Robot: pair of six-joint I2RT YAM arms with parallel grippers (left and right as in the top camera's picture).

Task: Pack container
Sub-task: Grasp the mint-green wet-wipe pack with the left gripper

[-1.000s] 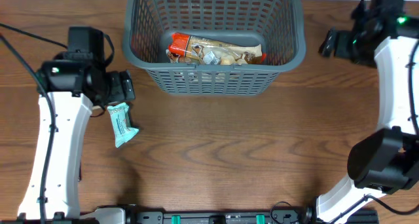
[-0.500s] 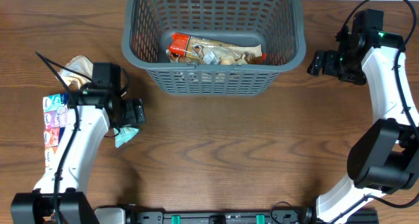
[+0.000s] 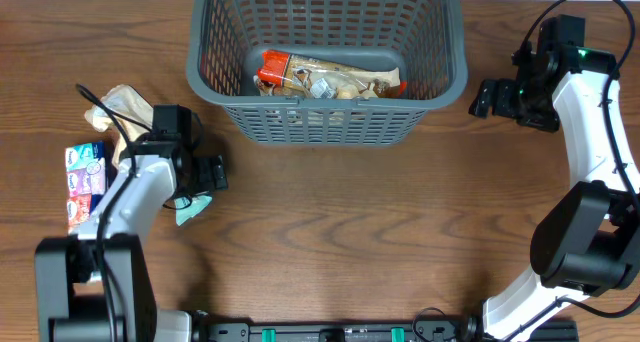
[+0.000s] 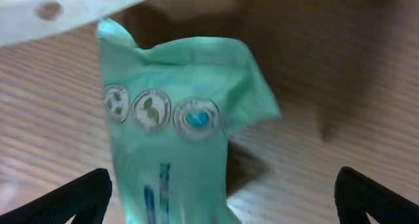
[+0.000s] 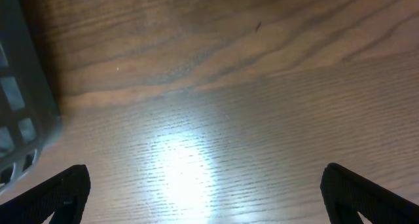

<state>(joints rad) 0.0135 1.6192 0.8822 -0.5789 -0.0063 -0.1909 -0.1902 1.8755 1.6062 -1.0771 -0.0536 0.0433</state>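
The dark grey lattice container (image 3: 325,122) stands at the top centre of the table, with a red-and-tan snack pack (image 3: 325,77) lying on its floor. My left gripper (image 3: 205,177) is open, low over a mint-green snack pack (image 3: 192,208) lying on the wood left of the container. In the left wrist view the green pack (image 4: 177,139) lies between my spread fingers (image 4: 222,204), crumpled at its top. My right gripper (image 3: 490,97) is open and empty just right of the container; its wrist view shows bare wood between the fingers (image 5: 206,191) and the container's wall (image 5: 19,99) at the left.
A tan crumpled pack (image 3: 125,107) and a colourful flat pack (image 3: 85,182) lie at the far left, beside my left arm. A black cable loops over the left arm.
My left arm has shifted a little to the right and settled over the green pack. The right arm has not moved in the last half second.
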